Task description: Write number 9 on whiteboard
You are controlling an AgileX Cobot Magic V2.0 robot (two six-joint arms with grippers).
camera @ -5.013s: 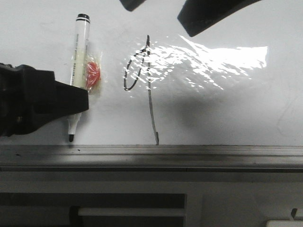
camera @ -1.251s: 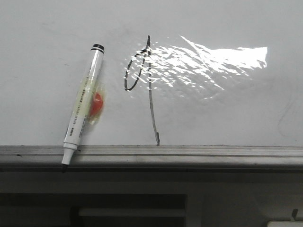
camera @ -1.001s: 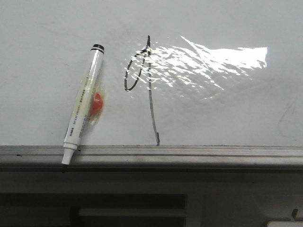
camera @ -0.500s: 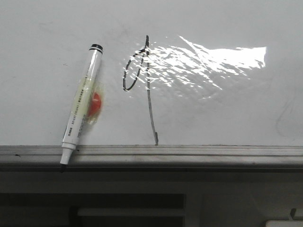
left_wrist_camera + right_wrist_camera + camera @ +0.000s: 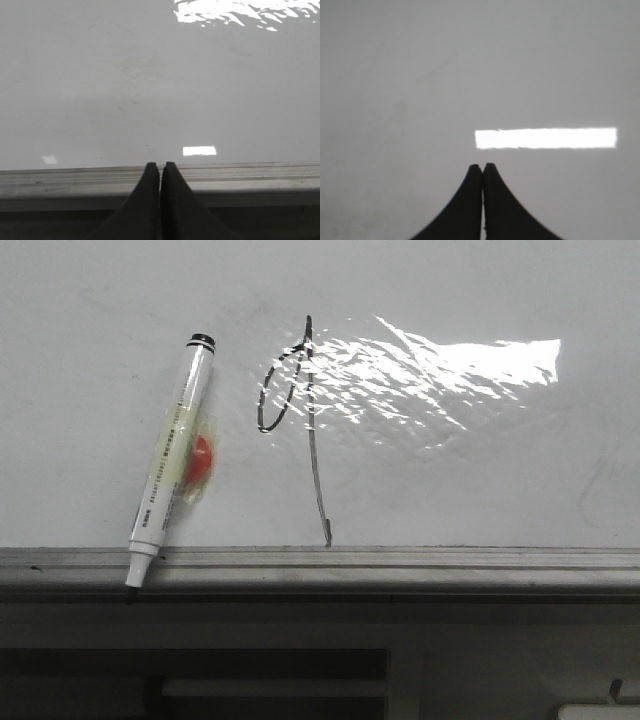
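The number 9 [image 5: 312, 440] stands in thin black marker on the whiteboard [image 5: 480, 490], its narrow loop beside a wrinkled shiny patch and its tail reaching down to the grey edge rail [image 5: 400, 565]. A white marker pen [image 5: 170, 462] with an orange tag lies slanted to the left of the figure, its black tip over the rail. No gripper shows in the front view. My left gripper [image 5: 160, 166] is shut and empty, its tips over the rail [image 5: 240, 172]. My right gripper [image 5: 482, 166] is shut and empty over bare whiteboard [image 5: 420, 75].
Below the rail runs a dark table front with a pale handle bar [image 5: 270, 688]. Faint grey smudges [image 5: 590, 490] mark the board at the right. A bright lamp reflection [image 5: 545, 138] lies on the board ahead of the right gripper.
Five seconds ago the left gripper held the pen upright at the board; now the pen lies slanted with its tip over the rail and both arms are out of the front view.
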